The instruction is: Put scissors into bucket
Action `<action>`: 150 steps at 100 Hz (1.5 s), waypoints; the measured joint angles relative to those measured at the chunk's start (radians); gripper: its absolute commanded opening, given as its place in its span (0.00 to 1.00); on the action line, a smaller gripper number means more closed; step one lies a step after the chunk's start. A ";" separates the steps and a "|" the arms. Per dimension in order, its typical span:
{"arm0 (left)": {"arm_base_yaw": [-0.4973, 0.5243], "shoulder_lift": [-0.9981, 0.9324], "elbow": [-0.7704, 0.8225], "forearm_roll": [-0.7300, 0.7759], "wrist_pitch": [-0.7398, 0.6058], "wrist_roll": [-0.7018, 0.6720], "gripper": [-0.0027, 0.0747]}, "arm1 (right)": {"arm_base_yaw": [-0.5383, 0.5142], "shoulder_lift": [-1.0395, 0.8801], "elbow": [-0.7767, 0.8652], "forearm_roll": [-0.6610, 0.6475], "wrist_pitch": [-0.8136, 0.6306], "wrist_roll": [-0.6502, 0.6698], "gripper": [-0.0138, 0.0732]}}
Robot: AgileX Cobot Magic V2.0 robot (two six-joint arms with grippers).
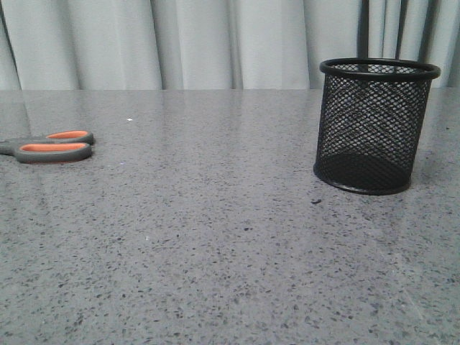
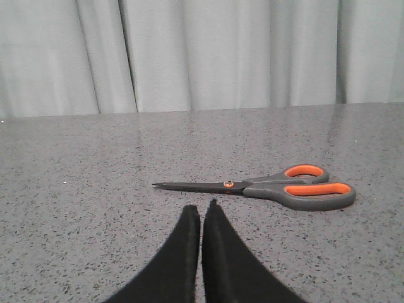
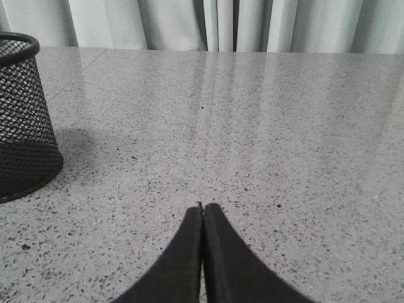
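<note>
**Desk:** Where do the scissors (image 1: 54, 146) lie as the shot is taken?

**Photographer:** Flat on the speckled grey surface (image 1: 230, 237) at about nine o'clock in the front view, handles toward the middle, blades cut off by the frame edge. The bucket (image 1: 375, 126) stands upright at about three o'clock — well apart from them, and it looks empty through the mesh.

**Desk:** Which arm is nearer?

**Photographer:** The left one, by my reading. Its wrist camera shows the scissors (image 2: 265, 187) just beyond the left claw (image 2: 201, 211), lying crosswise to its reach. The blade tips sit off to the left at about eleven o'clock and the orange-lined handles run off toward two o'clock. The claw's two fingers are pressed together, holding nothing.

**Desk:** And the right?

**Photographer:** The right claw (image 3: 202, 211) is likewise drawn together and empty, with the bucket (image 3: 22, 120) off at about ten o'clock in its own view — no scissors there.

**Desk:** So the pick-up turns on what?

**Photographer:** Probably on the left claw parting its fingers and straddling that crosswise axis near the orange pivot.
</note>
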 measured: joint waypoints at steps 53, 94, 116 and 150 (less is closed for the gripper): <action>0.000 0.000 0.000 -0.271 -0.004 0.000 0.01 | 0.000 0.000 0.000 0.114 -0.092 0.000 0.10; 0.000 0.000 -0.004 -0.565 -0.012 0.000 0.01 | 0.000 0.000 -0.002 0.502 -0.178 0.000 0.10; 0.000 0.009 -0.146 -0.488 0.087 0.000 0.01 | 0.000 0.049 -0.142 0.449 -0.033 0.000 0.10; 0.000 0.324 -0.611 -0.216 0.489 0.029 0.01 | 0.000 0.501 -0.552 0.337 0.349 0.000 0.10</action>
